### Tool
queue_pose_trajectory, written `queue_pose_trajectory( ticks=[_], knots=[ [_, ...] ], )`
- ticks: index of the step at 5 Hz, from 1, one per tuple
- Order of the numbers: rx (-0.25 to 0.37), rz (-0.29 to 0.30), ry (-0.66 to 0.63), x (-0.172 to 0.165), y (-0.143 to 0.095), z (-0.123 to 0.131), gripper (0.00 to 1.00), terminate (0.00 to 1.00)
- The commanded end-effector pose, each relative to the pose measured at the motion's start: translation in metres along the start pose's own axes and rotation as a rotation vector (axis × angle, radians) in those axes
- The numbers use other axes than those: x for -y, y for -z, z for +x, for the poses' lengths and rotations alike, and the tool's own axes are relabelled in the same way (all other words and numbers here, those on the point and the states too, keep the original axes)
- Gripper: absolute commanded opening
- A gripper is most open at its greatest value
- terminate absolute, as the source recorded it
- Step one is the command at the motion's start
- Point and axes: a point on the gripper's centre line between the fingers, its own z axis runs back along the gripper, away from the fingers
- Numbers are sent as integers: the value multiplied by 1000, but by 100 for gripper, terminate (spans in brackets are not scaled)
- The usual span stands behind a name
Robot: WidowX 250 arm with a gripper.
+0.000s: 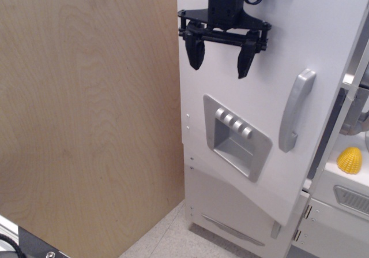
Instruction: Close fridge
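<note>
item: gripper (221, 57), fingers spread, holding nothing, against the fridge (323, 56) door face. handle (295, 111) down to its right. door nearly shut; i push flat and steady toward the hinge-free edge.

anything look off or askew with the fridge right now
The fridge door isn't flush yet: its handle side stands out, leaving a dark gap. The open gripper is at its upper face. Nothing looks damaged or spilled.
</note>
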Motion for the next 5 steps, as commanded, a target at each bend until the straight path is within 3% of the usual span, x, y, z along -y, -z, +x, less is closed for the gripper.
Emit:
queue_pose_trajectory(
  ticks=[1, 5],
  knots=[
    [49, -17, -34, 5, -13, 23, 100, 0],
    [56, -35, -101, 13, -15, 48, 100, 0]
  ],
)
